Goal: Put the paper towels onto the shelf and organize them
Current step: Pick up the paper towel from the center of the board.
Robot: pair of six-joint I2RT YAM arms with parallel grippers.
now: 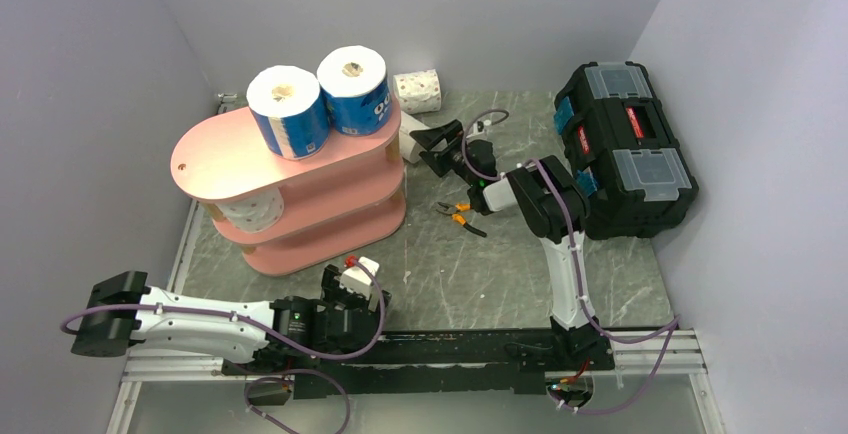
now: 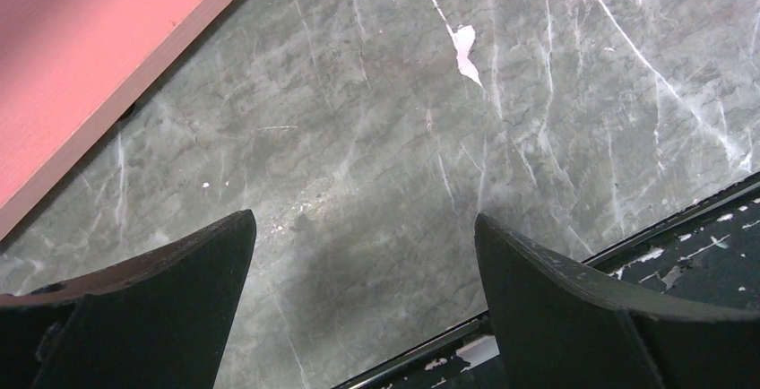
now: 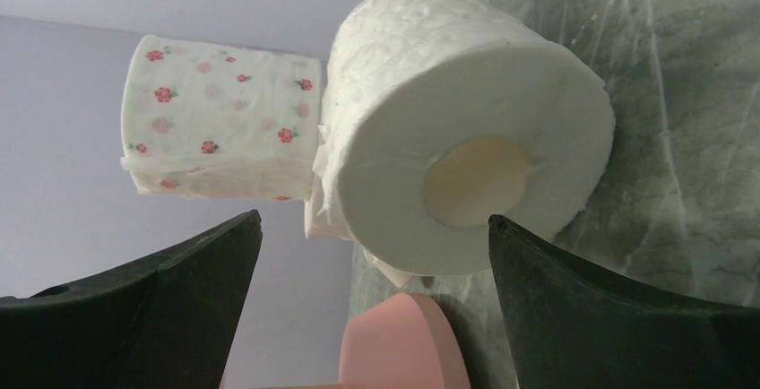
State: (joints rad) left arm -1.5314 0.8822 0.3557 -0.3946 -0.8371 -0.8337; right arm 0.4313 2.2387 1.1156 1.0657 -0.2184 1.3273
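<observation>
- While both claws stand with fingers wide apart and grip nothing, the right claw points at the plain white roll, which lies on the bench just behind the right end of the shelf
- Key relation: the plain white roll sits straight ahead of the right claw, a little toward one finger; its hollow core faces the claw, so its long axis appears to run roughly along the line of approach, and the fingers would likely have to close across the curved wall
- The rounded pink end of the shelf shows just beneath the roll in the right wrist view; an advance probably leaves little room on that side
- The speckled roll lies beyond and to one side, near the back wall; whether it touches the plain white roll cannot be told
- The left claw hangs over the bench beside the front edge of the shelf, well apart from both loose rolls; the right arm is clearly the nearer
- Already shelved: two blue-wrapped rolls side by side on the top board, and a white roll on the middle tier near its left end
</observation>
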